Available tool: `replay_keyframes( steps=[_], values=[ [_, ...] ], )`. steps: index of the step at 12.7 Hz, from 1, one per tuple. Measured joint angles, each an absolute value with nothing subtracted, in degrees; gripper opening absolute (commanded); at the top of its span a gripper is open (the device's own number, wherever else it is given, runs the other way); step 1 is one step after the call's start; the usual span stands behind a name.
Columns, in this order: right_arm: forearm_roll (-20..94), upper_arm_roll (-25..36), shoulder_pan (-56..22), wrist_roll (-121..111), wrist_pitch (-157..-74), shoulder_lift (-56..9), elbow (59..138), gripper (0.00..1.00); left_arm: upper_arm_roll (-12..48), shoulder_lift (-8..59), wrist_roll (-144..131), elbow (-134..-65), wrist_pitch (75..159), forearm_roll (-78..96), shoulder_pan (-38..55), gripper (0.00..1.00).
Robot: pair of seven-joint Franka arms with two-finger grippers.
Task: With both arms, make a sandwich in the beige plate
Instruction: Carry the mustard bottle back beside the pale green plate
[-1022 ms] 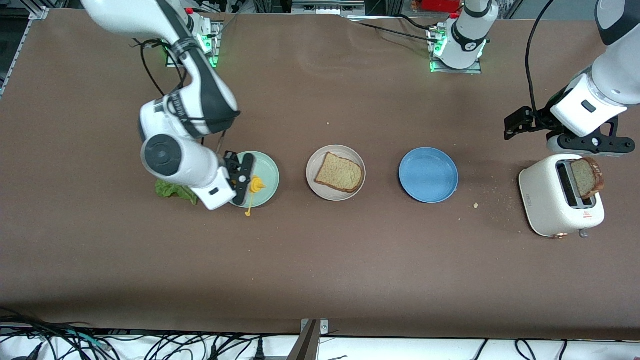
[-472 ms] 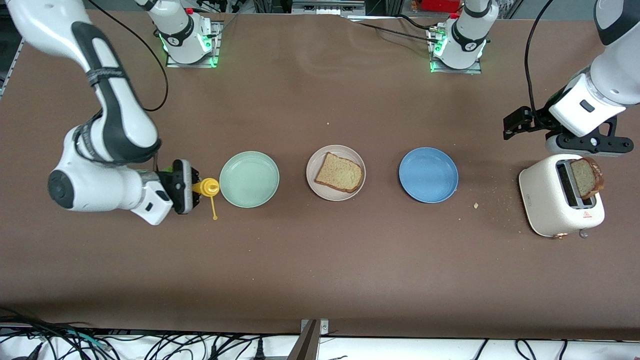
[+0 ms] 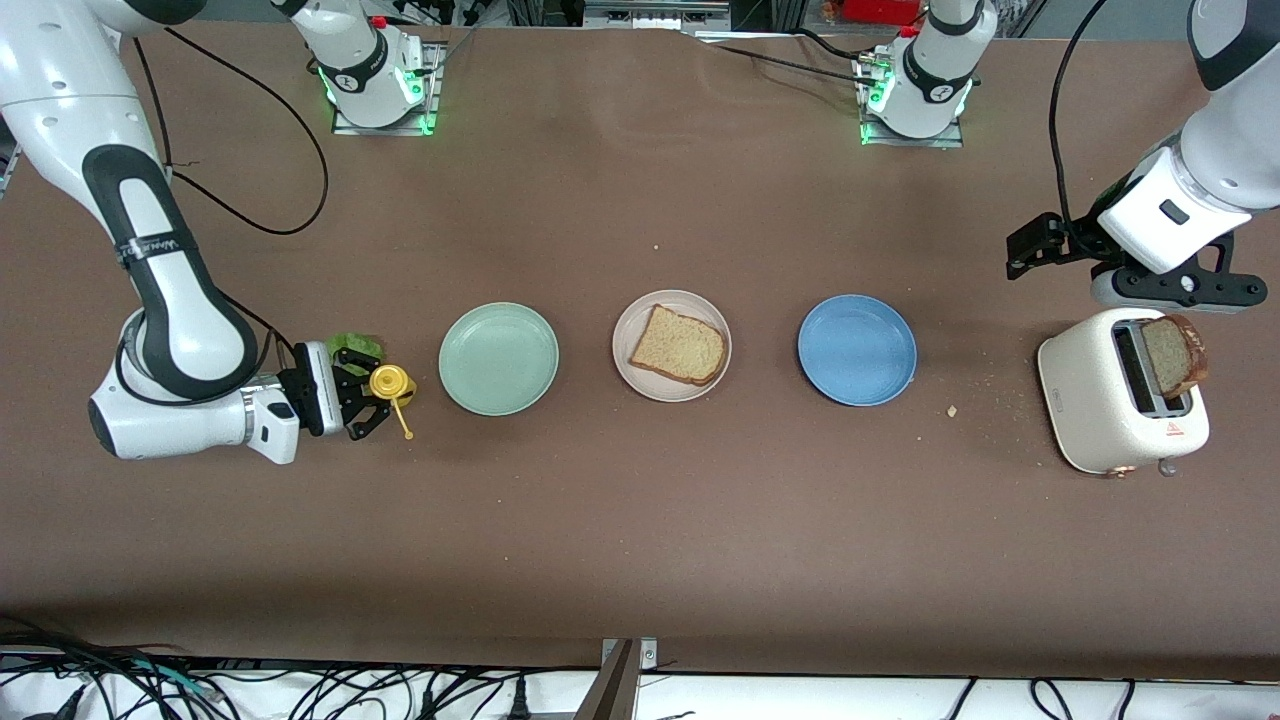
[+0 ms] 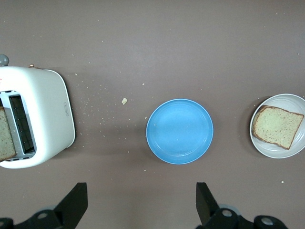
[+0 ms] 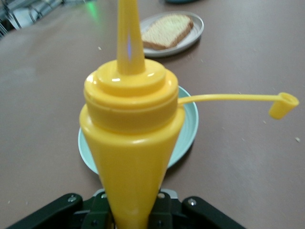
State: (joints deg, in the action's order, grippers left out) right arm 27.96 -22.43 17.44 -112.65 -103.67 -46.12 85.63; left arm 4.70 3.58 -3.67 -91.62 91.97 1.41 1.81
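Observation:
The beige plate [image 3: 625, 330] sits mid-table with one tan bread slice [image 3: 678, 346] on it. It also shows in the left wrist view [image 4: 281, 150] and the right wrist view [image 5: 193, 36]. A second bread slice [image 3: 1172, 355] stands in the white toaster [image 3: 1100, 410]. My left gripper [image 3: 1165, 288] hangs open and empty over the toaster's edge, its fingers wide apart [image 4: 141, 210]. My right gripper [image 3: 362, 395] is shut on an upright yellow squeeze bottle [image 3: 388, 382] beside the mint-green plate [image 3: 498, 358]. The green lettuce [image 3: 355, 345] lies next to that gripper, partly hidden.
The blue plate [image 3: 856, 350] sits bare between the beige plate and the toaster. The bottle [image 5: 128, 143] has its cap [image 5: 283, 105] hanging off on a strap. Crumbs lie on the table by the toaster.
My right arm has swung with the yellow bottle from over the mint-green plate toward its own end of the table. The left arm has not moved.

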Motion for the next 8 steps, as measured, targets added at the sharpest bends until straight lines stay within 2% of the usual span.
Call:
replay_keyframes(
  steps=[4, 8],
  values=[
    [33.07, -22.47, 19.36, -118.67, -98.71, -47.89, 85.66, 0.0, 4.7, 3.58, -3.67, -91.62, 91.97, 1.41, 1.81, 1.0],
    [33.58, -22.51, 21.8, -123.24, -97.78, -51.27, 85.72, 0.0, 4.7, 3.58, -3.67, -91.62, 91.97, 1.41, 1.81, 1.0]
  ],
)
